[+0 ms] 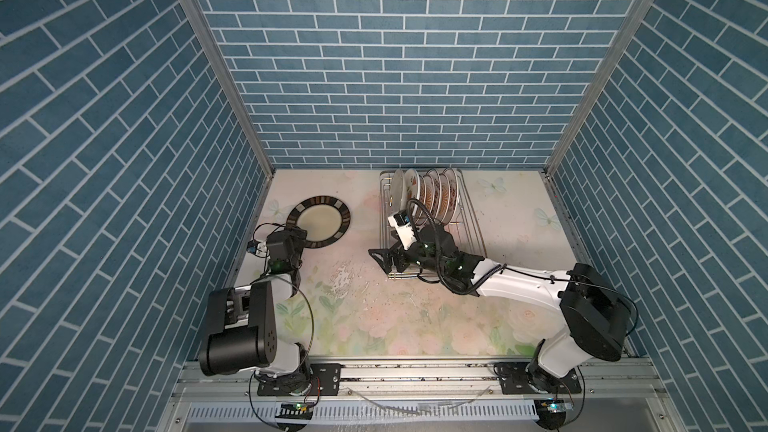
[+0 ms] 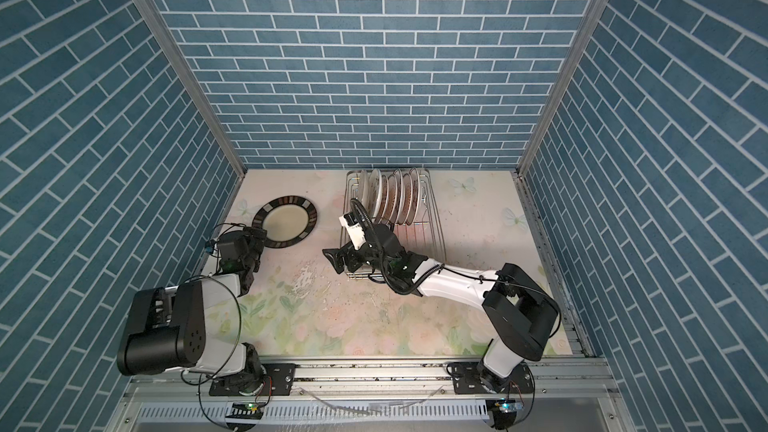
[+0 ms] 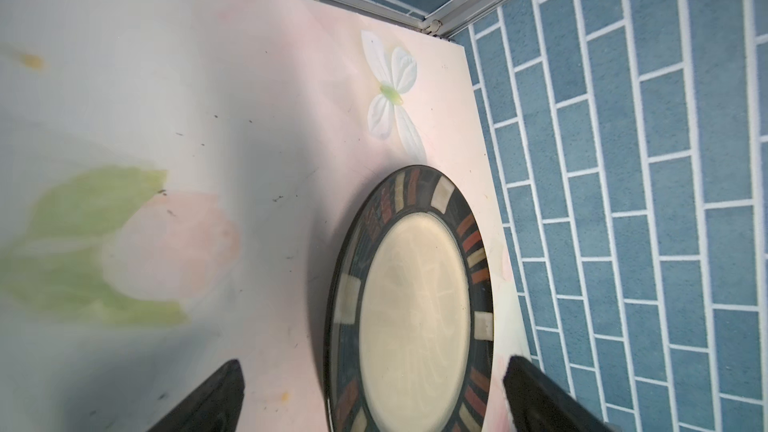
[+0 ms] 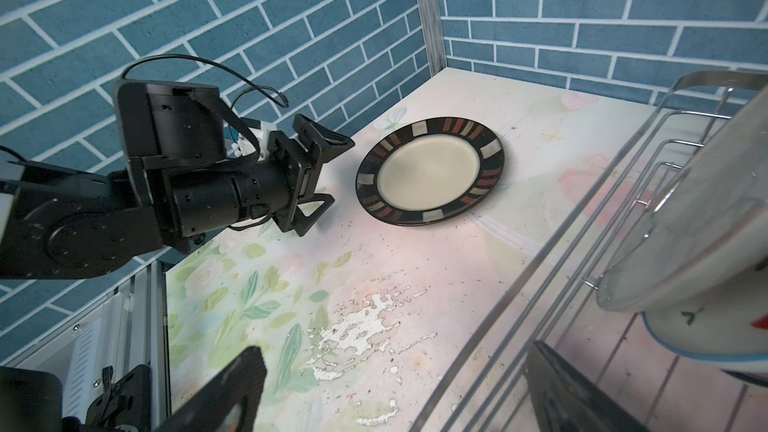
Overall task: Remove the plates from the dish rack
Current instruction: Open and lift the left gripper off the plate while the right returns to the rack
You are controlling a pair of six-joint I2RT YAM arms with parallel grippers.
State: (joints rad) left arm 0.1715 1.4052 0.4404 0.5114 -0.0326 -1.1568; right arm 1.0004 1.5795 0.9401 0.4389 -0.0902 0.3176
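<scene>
The left hand (image 4: 334,174) has its jaws wide apart and grips nothing; it hangs low over the desk (image 1: 374,317) just short of the dark-rimmed plate (image 4: 430,170), which lies flat near the back left corner, close to the left wall. The right hand (image 1: 380,261) is spread too and empty, pointing left across the near left rim of the rack (image 1: 473,226). The rack stands right of centre with its far end at the back wall. The other plates (image 1: 432,193) stand on edge in a row in that far end. The desk wears a pale floral print with butterflies, flaked to white in the middle and peppered with dark specks. Blue brick-patterned walls (image 2: 374,56) close three sides, and an aluminium rail (image 1: 415,374) along the front carries both arms. Both top views hide the left jaws behind the wrist; the right wrist view shows them open. That view also catches a dark stroke and a red patch on a racked plate (image 4: 681,322), too cropped to read. The left wrist view shows a white butterfly (image 3: 392,89) printed beyond the dark-rimmed plate.
</scene>
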